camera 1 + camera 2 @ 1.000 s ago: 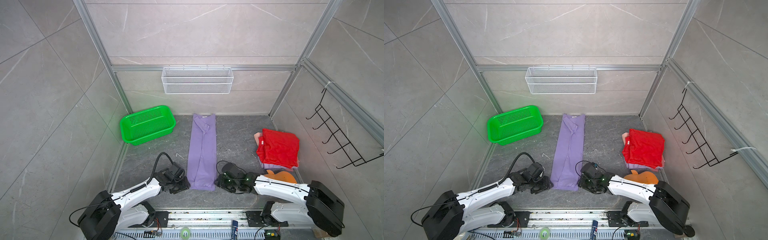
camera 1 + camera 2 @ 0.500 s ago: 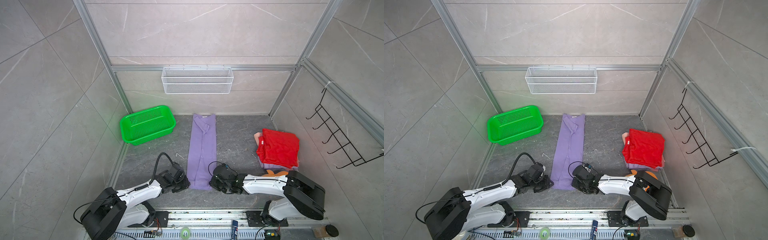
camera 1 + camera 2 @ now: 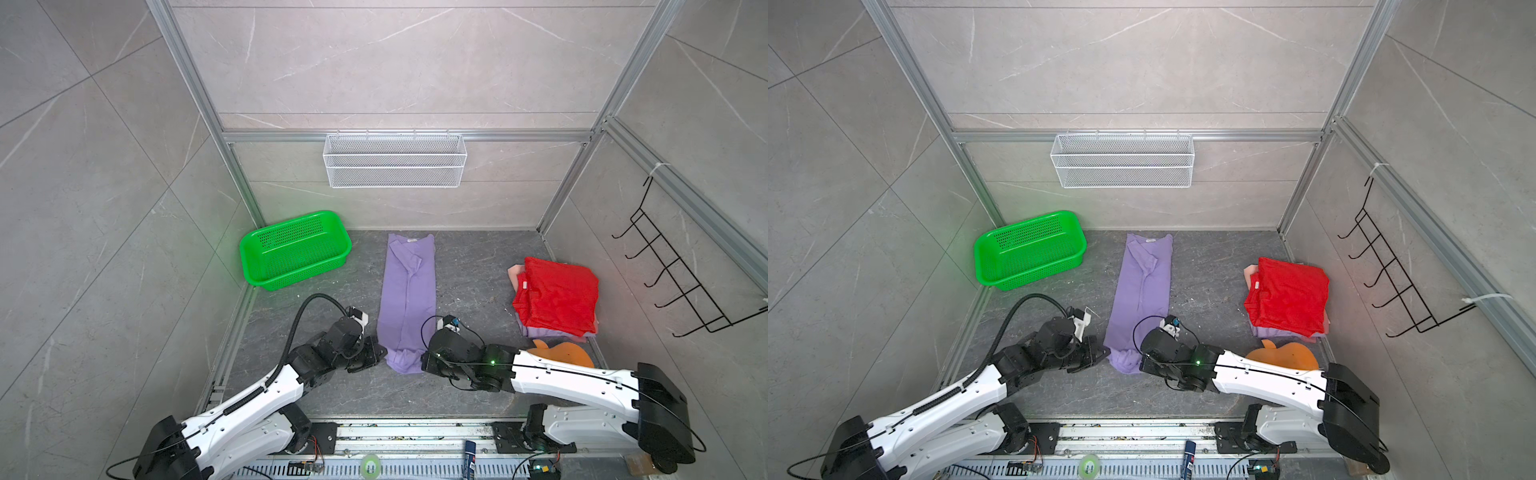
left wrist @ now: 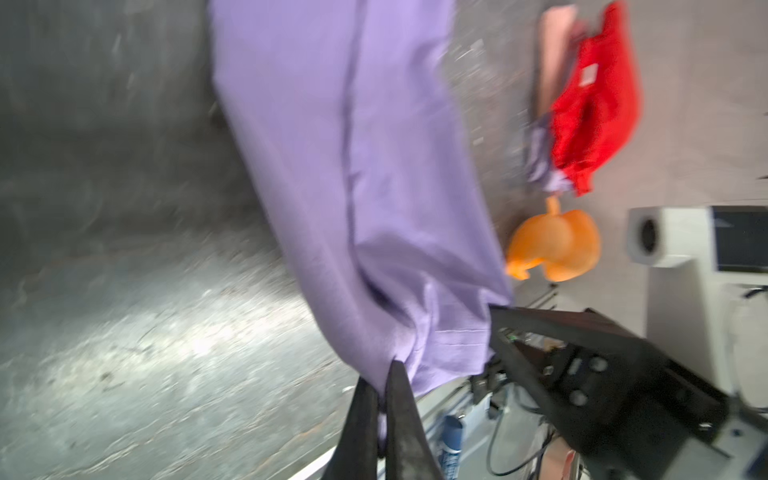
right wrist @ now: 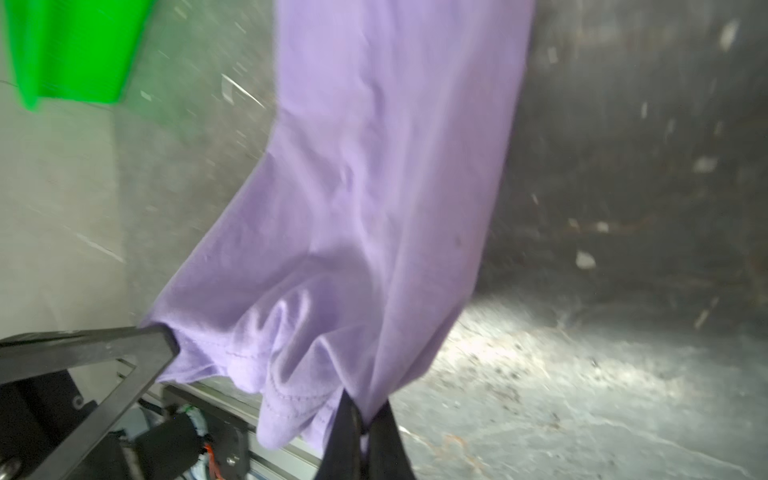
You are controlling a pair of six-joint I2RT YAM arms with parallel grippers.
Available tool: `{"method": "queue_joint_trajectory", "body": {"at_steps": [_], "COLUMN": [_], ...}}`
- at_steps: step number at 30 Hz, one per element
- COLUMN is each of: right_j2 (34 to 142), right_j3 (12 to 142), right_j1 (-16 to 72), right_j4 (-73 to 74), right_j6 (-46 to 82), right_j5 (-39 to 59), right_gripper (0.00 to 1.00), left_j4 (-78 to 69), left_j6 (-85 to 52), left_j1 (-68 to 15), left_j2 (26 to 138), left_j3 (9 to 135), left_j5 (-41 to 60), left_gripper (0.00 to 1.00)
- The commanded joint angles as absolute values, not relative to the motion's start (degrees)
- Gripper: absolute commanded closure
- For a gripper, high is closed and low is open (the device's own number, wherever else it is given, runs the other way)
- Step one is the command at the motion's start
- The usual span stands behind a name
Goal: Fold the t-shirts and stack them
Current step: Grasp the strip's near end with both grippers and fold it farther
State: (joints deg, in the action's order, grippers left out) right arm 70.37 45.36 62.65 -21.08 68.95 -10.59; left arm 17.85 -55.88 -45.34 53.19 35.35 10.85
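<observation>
A lavender t-shirt lies as a long narrow strip down the middle of the floor, collar at the back. Its near hem is bunched and lifted a little. My left gripper is shut on the hem's left corner, where purple cloth is pinched between the black fingers. My right gripper is shut on the right corner of the same hem. At the right a folded red t-shirt tops a stack with pink and lavender ones beneath it.
A green perforated basket stands at the back left. An orange plush toy lies in front of the stack, beside my right arm. A white wire shelf hangs on the back wall, black hooks on the right wall.
Both grippers have moved inward onto the near hem and shut on its corners. The hem is now gathered and raised off the floor.
</observation>
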Motion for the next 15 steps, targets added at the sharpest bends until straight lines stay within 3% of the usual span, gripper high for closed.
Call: {"method": "queue_joint_trajectory", "body": {"at_steps": [1,15], "right_j2": [71.6,92.1], "right_j3": [50.4,63.4], "right_j1": [62.0,40.5], "right_j4": [-25.6,-13.8], "right_j6": [64.4,55.6], "right_j5": [-19.0,-10.1], "right_gripper": [1.0,1.0], "left_j4": [20.9,9.0], "left_j6": [-48.9,-39.3], "left_j1": [-44.0,-27.9], "left_j2": [57.4,89.4], "left_j3": [41.9,62.2], "left_j5": [8.6,22.0], "left_gripper": [1.0,1.0]}}
